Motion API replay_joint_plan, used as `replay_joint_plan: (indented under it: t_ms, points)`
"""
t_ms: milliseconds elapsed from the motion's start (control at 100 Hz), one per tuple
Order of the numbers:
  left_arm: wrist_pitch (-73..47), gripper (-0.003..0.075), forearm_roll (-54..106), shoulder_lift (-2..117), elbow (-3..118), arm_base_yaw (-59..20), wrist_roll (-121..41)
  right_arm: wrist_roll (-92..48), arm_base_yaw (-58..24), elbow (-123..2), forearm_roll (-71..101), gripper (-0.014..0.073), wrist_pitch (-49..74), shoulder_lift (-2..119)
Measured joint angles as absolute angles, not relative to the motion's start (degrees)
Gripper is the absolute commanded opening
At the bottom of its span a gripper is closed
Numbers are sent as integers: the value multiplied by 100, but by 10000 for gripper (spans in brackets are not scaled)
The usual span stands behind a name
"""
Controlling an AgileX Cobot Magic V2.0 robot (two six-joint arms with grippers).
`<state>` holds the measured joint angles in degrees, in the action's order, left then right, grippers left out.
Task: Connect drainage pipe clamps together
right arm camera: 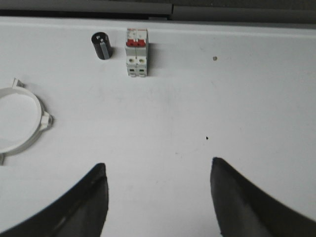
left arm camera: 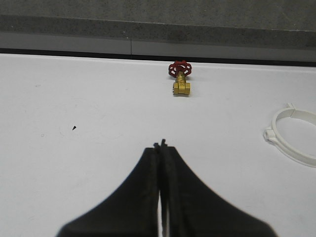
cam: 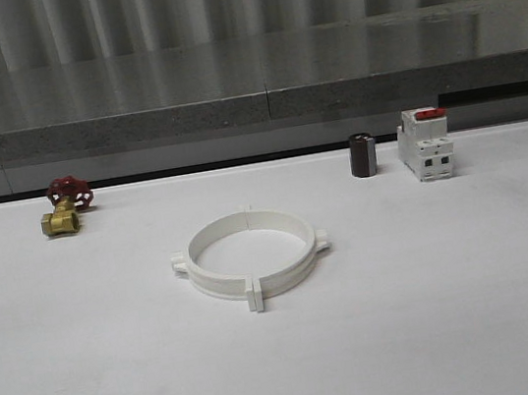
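We see the drainage pipe clamps (cam: 252,255) lying as a ring mid tabletop (cam: 479,304), likely light, stiff and slippery, best held by a side tab, our left end effector (left arm camera: 161,144) clenched empty, our right end effector (right arm camera: 157,170) spread wide.

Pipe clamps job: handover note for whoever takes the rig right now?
Left gripper: jaws shut, holding nothing, above bare table.
Right gripper: jaws open, empty, above bare table.
Drainage pipe clamps: mid-table, the two halves already sit together as a closed ring, tabs meeting at front and back.
Brass valve is back left; black cylinder and breaker back right, all apart from the ring.
Left to do: confirm the joints are really locked; can't tell from here.
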<state>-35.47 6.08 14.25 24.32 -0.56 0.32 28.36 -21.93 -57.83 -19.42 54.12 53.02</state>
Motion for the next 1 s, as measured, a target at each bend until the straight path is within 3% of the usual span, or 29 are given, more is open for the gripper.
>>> replay_joint_plan:
  t_ms: [120, 190, 260, 450, 1000]
  points:
    - [-3547, -20, 608, 1425, 2432, -56, 32, 2836, -2193, -5004, -1942, 449, 5325, 4597]
    - [-3547, -20, 608, 1425, 2432, -56, 32, 2836, -2193, -4666, -1942, 395, 5303, 4237]
    - [-3547, -20, 608, 1425, 2432, -56, 32, 2836, -2193, -4404, -1942, 285, 5294, 3901]
    - [-3547, -20, 608, 1425, 2432, -56, 32, 2836, -2193, -3984, -1942, -124, 5331, 3238]
    - [-3547, -20, 608, 1425, 2432, -56, 32, 2836, -2193, -3906, -1942, -118, 5331, 3119]
